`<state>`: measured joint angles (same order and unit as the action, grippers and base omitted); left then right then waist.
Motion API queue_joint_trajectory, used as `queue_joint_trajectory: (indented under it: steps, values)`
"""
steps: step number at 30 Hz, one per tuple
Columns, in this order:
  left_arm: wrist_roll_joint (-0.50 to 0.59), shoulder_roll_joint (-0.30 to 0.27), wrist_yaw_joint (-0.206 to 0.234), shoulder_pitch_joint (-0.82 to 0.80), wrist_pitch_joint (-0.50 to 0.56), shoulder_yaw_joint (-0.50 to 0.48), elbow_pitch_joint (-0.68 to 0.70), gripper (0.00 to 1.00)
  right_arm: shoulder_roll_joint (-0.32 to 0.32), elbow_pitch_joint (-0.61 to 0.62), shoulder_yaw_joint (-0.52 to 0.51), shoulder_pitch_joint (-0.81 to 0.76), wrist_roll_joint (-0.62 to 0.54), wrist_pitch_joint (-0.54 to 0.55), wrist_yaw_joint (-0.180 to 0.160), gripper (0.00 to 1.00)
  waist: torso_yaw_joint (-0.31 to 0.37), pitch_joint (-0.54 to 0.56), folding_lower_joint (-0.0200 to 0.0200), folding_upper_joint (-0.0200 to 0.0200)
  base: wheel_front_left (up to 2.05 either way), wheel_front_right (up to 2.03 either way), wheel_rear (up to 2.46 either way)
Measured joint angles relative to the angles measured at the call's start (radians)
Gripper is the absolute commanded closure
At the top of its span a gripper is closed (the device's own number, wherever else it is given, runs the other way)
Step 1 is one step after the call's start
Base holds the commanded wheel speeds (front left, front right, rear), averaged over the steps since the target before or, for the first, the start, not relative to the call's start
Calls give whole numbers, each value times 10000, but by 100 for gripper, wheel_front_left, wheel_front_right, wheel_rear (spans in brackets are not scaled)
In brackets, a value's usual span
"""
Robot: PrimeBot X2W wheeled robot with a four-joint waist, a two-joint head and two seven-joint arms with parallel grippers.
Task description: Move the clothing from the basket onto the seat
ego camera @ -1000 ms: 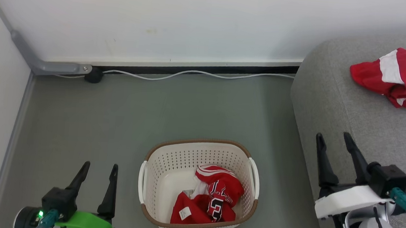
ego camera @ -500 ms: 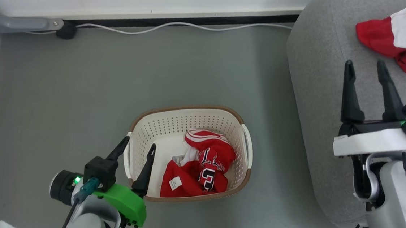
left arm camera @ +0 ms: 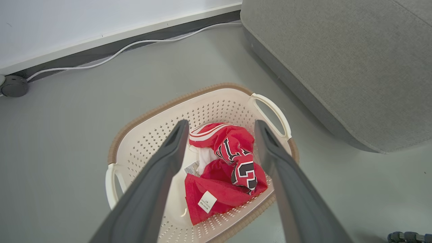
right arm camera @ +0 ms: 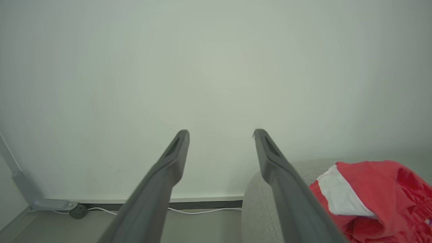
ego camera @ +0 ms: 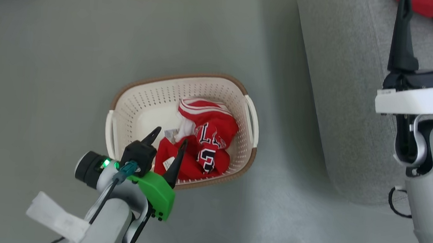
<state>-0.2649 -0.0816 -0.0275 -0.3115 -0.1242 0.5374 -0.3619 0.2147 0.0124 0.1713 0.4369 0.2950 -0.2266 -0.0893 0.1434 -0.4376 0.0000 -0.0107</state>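
Two dark fingers of the left gripper (ego camera: 171, 135) stood spread wide with nothing between them, hanging over the near-left part of the basket (ego camera: 181, 76). Their tips were above the crumpled red jersey (ego camera: 209, 136) with black-and-white lettering, which lay in the basket's right half with a white tag (left arm camera: 207, 201) showing on its near fold. The basket sat on the grey floor (ego camera: 51, 66), just beside the seat (ego camera: 339, 88) to its right. Farther off, the right gripper (right arm camera: 221, 131) hung over the seat, its fingers likewise apart and empty, pointing toward the pale wall (right arm camera: 216, 67). Beyond them a red garment (right arm camera: 371, 199) with a broad white stripe lay on the seat.
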Motion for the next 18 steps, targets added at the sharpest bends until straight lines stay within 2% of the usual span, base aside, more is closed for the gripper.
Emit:
queue_joint_trajectory:
  steps: [18]
  values:
    - [1104,73,-518,-1794,366,1133,-1367,0,-351,178,25,2098,125,-13,184,0,928,-2553,1,0,0,0,0]
